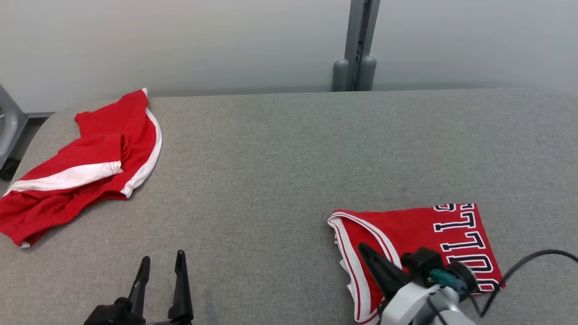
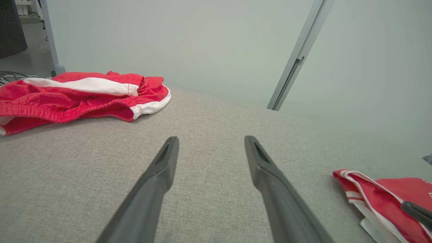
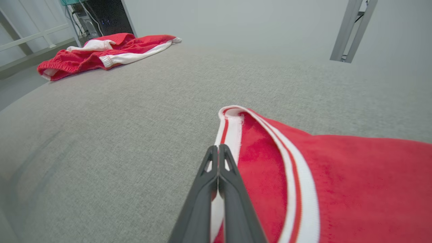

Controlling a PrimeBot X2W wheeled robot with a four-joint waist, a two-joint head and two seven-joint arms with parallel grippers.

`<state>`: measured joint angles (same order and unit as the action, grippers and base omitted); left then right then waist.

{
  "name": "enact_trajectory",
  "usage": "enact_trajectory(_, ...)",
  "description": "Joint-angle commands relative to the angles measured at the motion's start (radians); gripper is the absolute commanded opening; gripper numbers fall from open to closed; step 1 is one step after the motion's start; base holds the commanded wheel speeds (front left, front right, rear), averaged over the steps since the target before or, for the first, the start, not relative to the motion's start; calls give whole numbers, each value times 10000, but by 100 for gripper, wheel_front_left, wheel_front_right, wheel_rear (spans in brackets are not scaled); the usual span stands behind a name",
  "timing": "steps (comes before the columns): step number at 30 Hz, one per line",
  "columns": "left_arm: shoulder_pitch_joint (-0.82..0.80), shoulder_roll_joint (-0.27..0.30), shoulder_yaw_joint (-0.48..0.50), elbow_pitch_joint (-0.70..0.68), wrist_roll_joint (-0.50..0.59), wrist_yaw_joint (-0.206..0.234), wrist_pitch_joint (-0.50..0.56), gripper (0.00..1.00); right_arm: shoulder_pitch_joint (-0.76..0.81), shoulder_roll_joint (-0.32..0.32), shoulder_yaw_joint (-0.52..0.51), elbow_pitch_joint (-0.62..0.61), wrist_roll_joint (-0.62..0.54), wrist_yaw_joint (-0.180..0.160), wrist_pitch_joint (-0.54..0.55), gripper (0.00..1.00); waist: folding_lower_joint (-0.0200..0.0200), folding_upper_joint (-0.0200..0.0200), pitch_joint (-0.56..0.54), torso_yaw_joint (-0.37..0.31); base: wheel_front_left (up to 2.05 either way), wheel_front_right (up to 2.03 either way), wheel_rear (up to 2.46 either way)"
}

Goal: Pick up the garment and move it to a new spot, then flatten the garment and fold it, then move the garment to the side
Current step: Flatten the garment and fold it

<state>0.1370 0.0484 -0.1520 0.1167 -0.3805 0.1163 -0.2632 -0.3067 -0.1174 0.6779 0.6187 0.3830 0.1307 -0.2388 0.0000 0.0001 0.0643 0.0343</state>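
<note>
The folded red jersey (image 1: pixel 420 234) lies on the grey worktop (image 1: pixel 271 158) in the lower right of the head view. The right end effector (image 1: pixel 363 248) sits over its white-trimmed left edge, fingers pressed together with tips at the trim (image 3: pixel 217 146), though whether any cloth is caught between them is hard to tell. The left end effector (image 1: pixel 162 256) sits at the lower left, fingers spread, well apart from the jersey, and red shorts (image 1: pixel 86 167) lie crumpled at the upper left.
</note>
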Motion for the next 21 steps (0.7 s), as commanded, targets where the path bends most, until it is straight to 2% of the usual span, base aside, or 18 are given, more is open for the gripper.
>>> enact_trajectory(1,41,41,185,-126,-1,-39,-18,100,163,-295,-439,-416,-54,3,-154,6,0,-1,-245,-215,0,0,0)
enact_trajectory(3,144,42,368,-210,142,-119,-18,100,486,-518,-1115,-1106,-262,3,-230,55,0,-1,-448,-402,0,0,0)
enact_trajectory(4,188,39,460,-245,223,-177,-18,100,679,-657,-1516,-1489,-423,1,-261,100,0,-1,-543,-503,0,0,0)
enact_trajectory(9,403,44,909,-438,857,-478,-18,100,1995,-994,-4083,-3787,-1040,3,-269,100,0,-1,-784,-973,0,0,0)
enact_trajectory(11,397,39,1011,-458,1218,-622,-18,100,2535,-1183,-5032,-4331,-1516,1,-271,100,0,-1,-828,-1072,0,0,0)
enact_trajectory(13,391,45,1114,-396,1318,-708,-18,100,3038,-1074,-5851,-4502,-1803,6,-271,100,0,-1,-838,-1132,0,0,0)
enact_trajectory(17,457,41,1213,-231,1504,-721,-18,100,3590,-897,-6724,-4395,-2130,4,-273,100,0,-1,-810,-1194,0,0,0)
enact_trajectory(21,560,41,1175,-137,1503,-769,-18,100,3861,-717,-6750,-3984,-2302,1,-275,100,0,-1,-758,-1135,0,0,0)
